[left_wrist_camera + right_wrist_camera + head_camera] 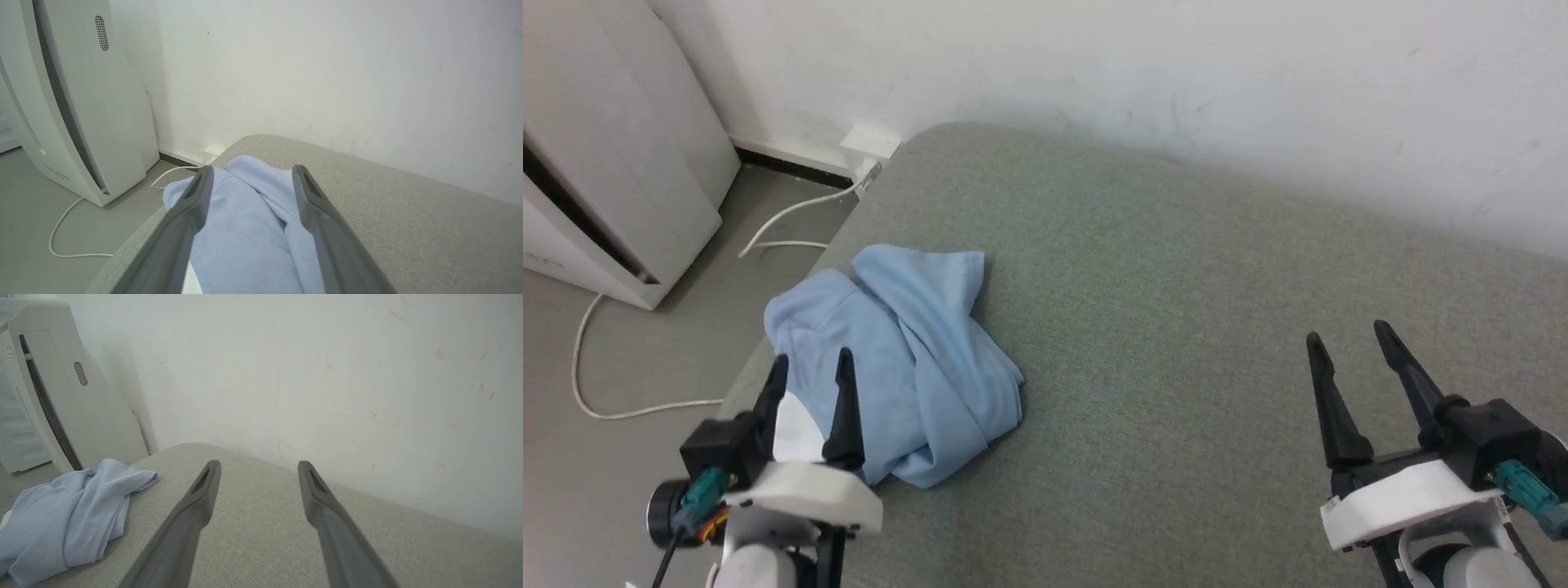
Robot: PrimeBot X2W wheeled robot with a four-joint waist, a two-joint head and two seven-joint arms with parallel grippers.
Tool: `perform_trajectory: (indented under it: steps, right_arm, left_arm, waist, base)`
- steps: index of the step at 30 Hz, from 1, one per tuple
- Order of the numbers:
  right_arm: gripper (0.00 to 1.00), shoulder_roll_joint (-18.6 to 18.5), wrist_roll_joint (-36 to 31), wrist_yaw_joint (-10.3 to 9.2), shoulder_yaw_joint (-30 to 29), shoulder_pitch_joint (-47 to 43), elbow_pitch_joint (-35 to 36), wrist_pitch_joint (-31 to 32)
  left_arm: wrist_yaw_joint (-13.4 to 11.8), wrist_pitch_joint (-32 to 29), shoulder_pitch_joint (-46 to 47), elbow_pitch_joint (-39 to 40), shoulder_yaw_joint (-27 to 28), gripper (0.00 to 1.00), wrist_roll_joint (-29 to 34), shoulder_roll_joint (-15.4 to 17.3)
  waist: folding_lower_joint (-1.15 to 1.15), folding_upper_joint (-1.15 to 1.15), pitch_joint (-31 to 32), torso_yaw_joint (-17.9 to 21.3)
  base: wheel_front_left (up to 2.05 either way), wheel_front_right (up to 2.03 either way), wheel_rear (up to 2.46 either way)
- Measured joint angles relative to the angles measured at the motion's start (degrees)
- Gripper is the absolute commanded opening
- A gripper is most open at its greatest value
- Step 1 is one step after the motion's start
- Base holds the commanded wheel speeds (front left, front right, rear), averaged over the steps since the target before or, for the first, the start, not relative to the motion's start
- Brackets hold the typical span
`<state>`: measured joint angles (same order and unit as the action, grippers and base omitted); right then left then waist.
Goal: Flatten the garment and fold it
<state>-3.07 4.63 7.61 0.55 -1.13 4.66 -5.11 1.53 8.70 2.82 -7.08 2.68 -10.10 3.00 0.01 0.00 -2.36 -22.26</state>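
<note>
**Head view, read left to right.** On the floor at far left stand a white appliance (605,163) and a loose white cable (776,220). The left gripper (812,357), fingers spread and holding nothing, hovers over the near-left part of the garment (915,351). The garment is a light blue heap bunched near the left edge of the grey-green cushion (1176,327). Whether the fingertips touch the cloth cannot be told. The right gripper (1346,331), likewise spread and empty, hangs over bare cushion, well apart from the garment.

**Step in hand (a judgement).** This looks like the first grasp, taken to open the heap for flattening.
- The left fingers would do best to close on a single outer edge or corner, not on the thick stacked folds between them.
- The pull should go inward, toward the open middle of the cushion, since the heap lies close to the drop to the floor.
- The right gripper would need to cross to a second edge so the cloth can be drawn taut between the two.

**Orientation.** The heap's long axis runs roughly from the wall side toward the robot. A raised fold crosses it diagonally from far left to near right. A white patch shows at the near-left end, between the left fingers. Which end is neck or hem cannot be told
</note>
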Motion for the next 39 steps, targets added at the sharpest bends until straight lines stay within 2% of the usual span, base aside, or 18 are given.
perform_trajectory:
  steps: [5,12,18,27,28,30,31,35,39]
  right_arm:
    - [1.0,0.02,0.01,0.0,0.57,0.59,0.31,0.04]
    - [1.0,0.02,0.13,0.0,0.78,0.92,0.41,0.12]
    - [1.0,0.03,0.58,0.0,1.42,1.77,0.4,0.04]
    - [1.0,0.03,1.49,0.0,1.69,2.3,0.15,-0.04]
    - [1.0,0.03,1.54,0.0,1.7,2.33,0.04,-0.12]
    - [1.0,0.03,1.8,0.0,1.7,2.45,-0.13,-0.22]
    - [1.0,0.03,2.02,0.0,1.67,2.52,-0.25,-0.44]
    - [1.0,0.03,2.16,0.0,1.85,2.67,-0.65,-1.29]
    - [1.0,0.04,2.49,0.0,2.04,2.66,-1.19,-1.98]
  left_arm:
    - [1.3,0.69,5.09,-4.15,-0.3,1.0,-0.01,0.07]
    - [2.93,0.05,13.27,-16.45,-1.9,1.0,-1.67,1.77]
    - [3.58,-6.92,18.73,-28.71,-3.77,1.0,-6.03,3.58]
    - [4.47,-22.51,25.26,-42.4,-7.09,1.0,-13.85,5.71]
    - [4.52,-25.62,26.96,-43.98,-8.06,0.88,-15.24,6.08]
    - [4.81,-27.46,28.13,-44.79,-9.11,0.07,-16.27,6.39]
    - [4.99,-27.81,28.44,-45.21,-9.67,0.0,-16.77,6.44]
    - [5.08,-25.91,28.95,-46.82,-11.49,0.0,-17.64,7.16]
    - [4.86,-18.58,28.96,-48.55,-12.16,0.0,-17.48,8.14]
  waist:
    - [0.0,0.0,-1.21,0.56]
    - [0.0,0.0,-2.85,2.18]
    - [0.0,0.0,-4.25,3.82]
    - [0.0,0.0,-6.07,4.97]
    - [0.0,0.0,-6.17,4.79]
    - [0.0,0.0,-6.2,4.55]
    - [0.0,0.0,-6.16,4.37]
    - [0.0,0.0,-5.46,3.7]
    - [0.0,0.0,-4.28,2.89]
  base:
    - [0.0,0.0,0.0]
    - [0.0,0.0,0.0]
    - [0.0,0.0,0.0]
    - [0.0,0.0,0.0]
    - [0.0,0.0,0.0]
    - [0.0,0.0,0.0]
    - [0.0,0.0,0.0]
    - [0.0,0.0,0.0]
    - [0.0,0.0,0.0]
